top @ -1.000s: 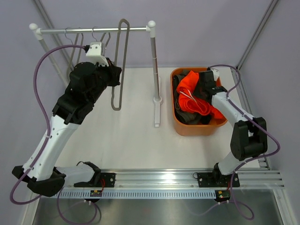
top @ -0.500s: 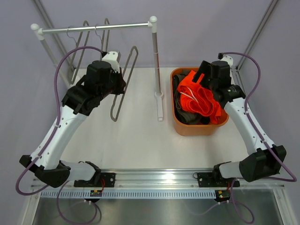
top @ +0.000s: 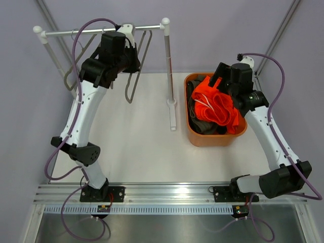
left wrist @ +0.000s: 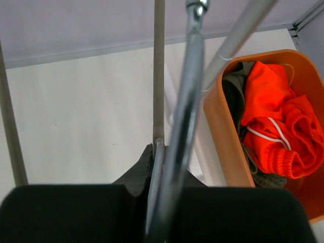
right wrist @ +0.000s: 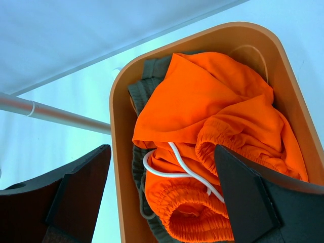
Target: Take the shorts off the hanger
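Lavender walls close in a white table, with a rack rail across the far left and its post standing mid-table. No shorts are left on any hanger. The orange shorts lie heaped on top in the bin at the right, with an olive pair under them. A navy pair cannot be made out. The left gripper is raised right against the rail, its fingers clamped on a bare hanger that slants down toward the table. Judging by that, what remains is to hook the hanger back on the rail. The main danger there is that the hook misses the rail, or the wire twists in the pinch, so the hanger drops or swings into the post. Two other hangers hang on the rail just to the left, and a sideways push could knock them along or off. The left arm's cable loops above the rail and might snag on it. The right gripper hangs over the bin's far end with its fingers spread and nothing between them. If it dipped, it could catch the white drawstring and drag the orange pair over the rim. Room is tight by the rail, the far wall and the post. It is generous over the middle of the table, between the post and the arm bases, which is the safest way back for the left arm.
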`<state>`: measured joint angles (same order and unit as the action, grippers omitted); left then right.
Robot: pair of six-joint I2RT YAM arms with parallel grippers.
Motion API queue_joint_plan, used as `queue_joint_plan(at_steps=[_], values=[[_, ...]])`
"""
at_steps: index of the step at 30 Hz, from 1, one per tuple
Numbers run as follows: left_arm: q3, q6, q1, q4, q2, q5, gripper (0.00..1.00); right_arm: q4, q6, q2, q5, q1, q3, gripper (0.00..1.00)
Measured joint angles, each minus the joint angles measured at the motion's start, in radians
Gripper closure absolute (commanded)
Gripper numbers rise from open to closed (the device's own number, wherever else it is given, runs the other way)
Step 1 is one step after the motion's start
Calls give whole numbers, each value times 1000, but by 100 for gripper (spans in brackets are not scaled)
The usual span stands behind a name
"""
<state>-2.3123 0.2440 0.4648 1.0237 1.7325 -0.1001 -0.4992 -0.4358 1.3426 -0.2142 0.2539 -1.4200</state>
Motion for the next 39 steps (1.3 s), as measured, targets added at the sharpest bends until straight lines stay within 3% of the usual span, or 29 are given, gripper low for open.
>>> queue_joint_plan(at_steps=[9, 39], values=[[-17, -8, -121, -4, 88, 76, 100, 1, 13, -23, 27, 0, 0, 9], [-16, -37, -157, -214, 166, 100, 100, 61, 13, -31, 78, 0, 49, 10]])
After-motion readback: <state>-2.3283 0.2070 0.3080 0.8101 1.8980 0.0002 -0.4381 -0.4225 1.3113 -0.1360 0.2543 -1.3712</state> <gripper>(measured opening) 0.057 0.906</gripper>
